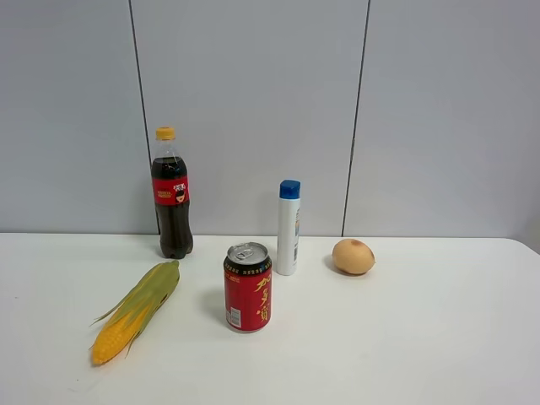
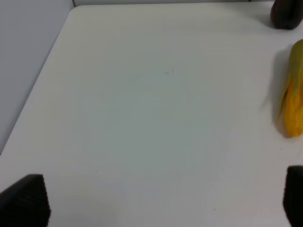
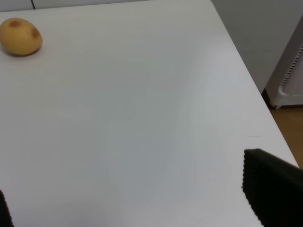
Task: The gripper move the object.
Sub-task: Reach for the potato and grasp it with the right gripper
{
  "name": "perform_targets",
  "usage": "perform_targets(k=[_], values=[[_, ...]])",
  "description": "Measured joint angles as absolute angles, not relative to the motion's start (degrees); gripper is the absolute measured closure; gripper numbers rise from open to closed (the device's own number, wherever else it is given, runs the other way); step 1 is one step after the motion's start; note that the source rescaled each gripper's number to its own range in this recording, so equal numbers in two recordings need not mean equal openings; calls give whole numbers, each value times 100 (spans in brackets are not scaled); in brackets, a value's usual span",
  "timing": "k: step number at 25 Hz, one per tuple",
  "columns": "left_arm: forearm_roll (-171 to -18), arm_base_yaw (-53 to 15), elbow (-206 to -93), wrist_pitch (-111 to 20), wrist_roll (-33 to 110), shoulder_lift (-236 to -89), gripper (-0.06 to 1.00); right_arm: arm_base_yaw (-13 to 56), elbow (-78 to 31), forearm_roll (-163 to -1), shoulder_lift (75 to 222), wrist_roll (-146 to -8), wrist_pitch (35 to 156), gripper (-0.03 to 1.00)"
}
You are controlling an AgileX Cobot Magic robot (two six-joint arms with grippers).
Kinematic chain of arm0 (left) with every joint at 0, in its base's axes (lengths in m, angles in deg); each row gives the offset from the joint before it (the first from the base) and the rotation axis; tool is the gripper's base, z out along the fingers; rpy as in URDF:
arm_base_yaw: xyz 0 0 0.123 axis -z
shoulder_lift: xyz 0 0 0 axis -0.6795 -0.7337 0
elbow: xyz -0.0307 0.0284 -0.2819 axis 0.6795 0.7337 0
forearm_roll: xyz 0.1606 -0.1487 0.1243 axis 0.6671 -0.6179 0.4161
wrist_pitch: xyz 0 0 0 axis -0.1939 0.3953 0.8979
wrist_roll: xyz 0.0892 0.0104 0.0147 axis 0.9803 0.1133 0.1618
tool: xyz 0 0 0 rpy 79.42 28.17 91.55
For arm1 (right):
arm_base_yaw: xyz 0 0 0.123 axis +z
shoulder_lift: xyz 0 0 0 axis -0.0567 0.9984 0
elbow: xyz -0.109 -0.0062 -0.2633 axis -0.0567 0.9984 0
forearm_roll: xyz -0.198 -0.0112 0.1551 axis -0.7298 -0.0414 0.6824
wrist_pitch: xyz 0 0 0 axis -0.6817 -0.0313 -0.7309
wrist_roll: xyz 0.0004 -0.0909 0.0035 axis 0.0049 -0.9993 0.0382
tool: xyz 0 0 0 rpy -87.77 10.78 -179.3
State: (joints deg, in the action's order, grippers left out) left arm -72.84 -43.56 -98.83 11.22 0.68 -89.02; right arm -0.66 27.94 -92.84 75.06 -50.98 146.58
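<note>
The object, a small round tan-orange fruit [image 1: 353, 256] with brownish spots, sits on the white table [image 1: 422, 337] right of a white bottle. It also shows far off in the right wrist view [image 3: 20, 36]. My right gripper [image 3: 137, 203] is open and empty, its jaws wide apart, well away from the fruit over bare table. My left gripper [image 2: 161, 198] is open and empty, with black fingertips [image 2: 26, 198] at the frame corners, over the table's left part. Neither gripper shows in the exterior high view.
A yellow corn cob [image 1: 139, 310] lies front left and also shows in the left wrist view [image 2: 293, 94]. A red can [image 1: 247, 287] stands in the middle, a cola bottle [image 1: 172, 198] and a white bottle with blue cap [image 1: 288, 228] behind. The table's right edge [image 3: 246, 71] is near.
</note>
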Motion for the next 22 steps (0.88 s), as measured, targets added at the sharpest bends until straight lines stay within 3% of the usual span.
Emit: perform_targets(k=[22], values=[[-7284,-4356,-9883,1122,68,-8902,-6,-66,2794,-9284,7506,-5098,14658,-2]])
